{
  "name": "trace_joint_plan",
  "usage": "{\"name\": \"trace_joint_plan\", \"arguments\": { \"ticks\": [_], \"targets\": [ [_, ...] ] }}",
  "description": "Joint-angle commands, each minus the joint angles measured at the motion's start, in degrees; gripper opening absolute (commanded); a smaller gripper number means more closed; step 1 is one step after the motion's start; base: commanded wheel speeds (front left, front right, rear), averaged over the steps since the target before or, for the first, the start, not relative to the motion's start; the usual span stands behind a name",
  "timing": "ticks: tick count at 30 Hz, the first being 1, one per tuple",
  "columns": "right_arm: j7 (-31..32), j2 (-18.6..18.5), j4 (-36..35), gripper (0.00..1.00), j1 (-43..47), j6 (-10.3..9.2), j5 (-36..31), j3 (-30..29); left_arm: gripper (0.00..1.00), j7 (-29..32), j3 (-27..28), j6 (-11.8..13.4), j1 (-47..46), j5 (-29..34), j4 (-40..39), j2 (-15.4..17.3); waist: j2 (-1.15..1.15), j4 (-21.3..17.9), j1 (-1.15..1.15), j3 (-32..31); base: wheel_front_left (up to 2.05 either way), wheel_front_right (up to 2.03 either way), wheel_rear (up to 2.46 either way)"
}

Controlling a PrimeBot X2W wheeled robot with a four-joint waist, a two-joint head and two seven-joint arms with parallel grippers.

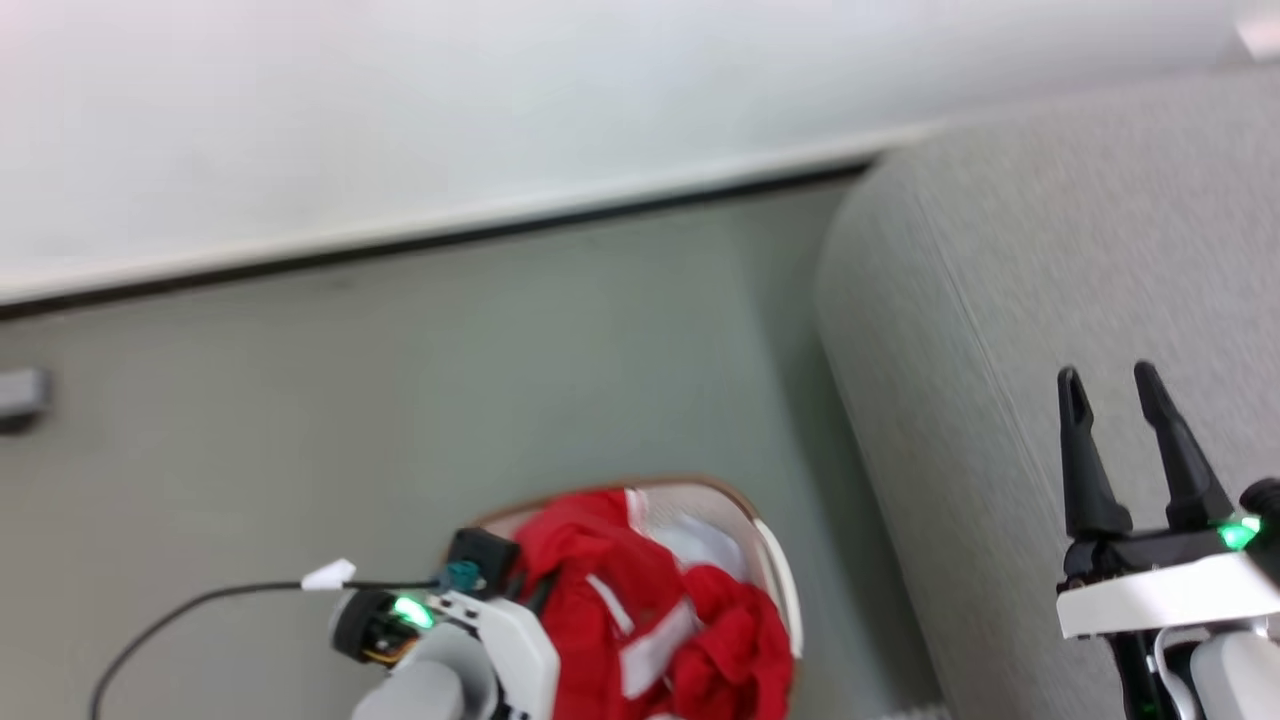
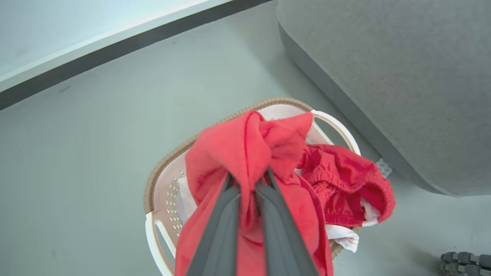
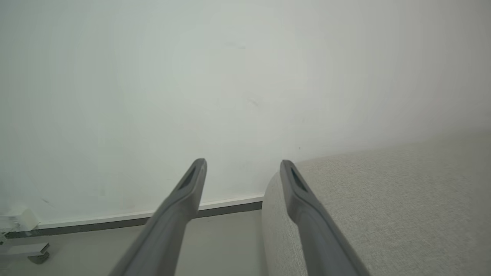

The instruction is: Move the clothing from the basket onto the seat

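Grey floor (image 2: pixel 96 134), basket (image 2: pixel 172 191), red clothing (image 2: pixel 238 149)

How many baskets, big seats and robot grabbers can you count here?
Cream-white plastic laundry basket with small holes and a brown rim: 1
Large light grey fabric seat: 1
Dark two-fingered grippers: 2 (left gripper shut on red clothing; right gripper open)
Total: 4
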Motion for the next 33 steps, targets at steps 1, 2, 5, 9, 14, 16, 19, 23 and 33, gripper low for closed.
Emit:
{"name": "trace_joint_plan", "arguments": {
  "ticks": [1, 2, 5, 9, 14, 16, 19, 23, 33],
  "targets": [
    [-0.2, -0.4, 0.2, 1.00, 1.0, -0.12, 0.0, 0.0, 0.00, -0.4, -0.7, -0.1, 0.8, -1.2, -1.0, 0.1, 0.00, 4.0, 0.01, -4.4, 0.00, 0.00, 0.00],
    [-0.2, -0.4, 0.3, 1.00, 1.4, -0.12, 0.0, 0.0, 0.00, -0.6, -1.6, -0.1, 1.1, -2.0, -2.1, 0.1, 0.00, 4.5, 0.01, -5.1, 0.00, 0.00, 0.00],
    [-0.2, -0.2, 0.6, 1.00, 2.5, -0.12, -0.1, 0.4, 0.00, -0.9, -3.7, -0.1, 1.8, -4.1, -5.3, 0.1, 0.00, 5.7, 0.01, -7.1, 0.00, 0.00, 0.00],
    [-0.2, 0.1, 0.7, 1.00, 3.8, -0.12, -0.7, 0.9, 0.00, -1.2, -4.3, -0.1, 2.1, -5.4, -9.6, 0.1, 0.00, 6.7, 0.01, -9.3, 0.00, 0.00, 0.00],
    [-0.2, 0.7, 0.2, 1.00, 5.1, -0.12, -1.2, 1.4, 0.00, -1.2, -2.9, 0.4, 2.6, -5.0, -17.5, 0.6, 0.00, 7.4, 0.01, -11.2, 0.00, 0.00, 0.00],
    [-0.2, 0.9, 0.1, 1.00, 5.5, -0.12, -1.2, 1.7, 0.00, -1.2, -2.1, 0.9, 2.8, -4.7, -20.7, 1.1, 0.00, 7.5, 0.01, -11.7, 0.00, 0.00, 0.00],
    [-0.2, 1.1, -0.1, 1.00, 5.8, -0.12, -1.4, 2.2, 0.00, -1.2, -0.9, 1.1, 3.1, -4.7, -25.5, 1.4, 0.00, 7.6, 0.01, -12.4, 0.00, 0.00, 0.00],
    [-0.2, 1.3, -0.3, 1.00, 6.6, -0.12, -1.4, 3.2, 0.00, -1.2, 0.8, 1.5, 3.2, -5.2, -30.9, 2.1, 0.00, 7.7, 0.01, -13.0, 0.00, 0.00, 0.00],
    [-0.2, 1.3, -0.1, 1.00, 7.4, -0.12, -1.0, 6.1, 0.00, -0.3, 3.4, 2.2, 1.3, -7.4, -42.5, 2.9, 0.00, 8.0, 0.01, -13.9, 0.00, 0.00, 0.00]
  ]
}}
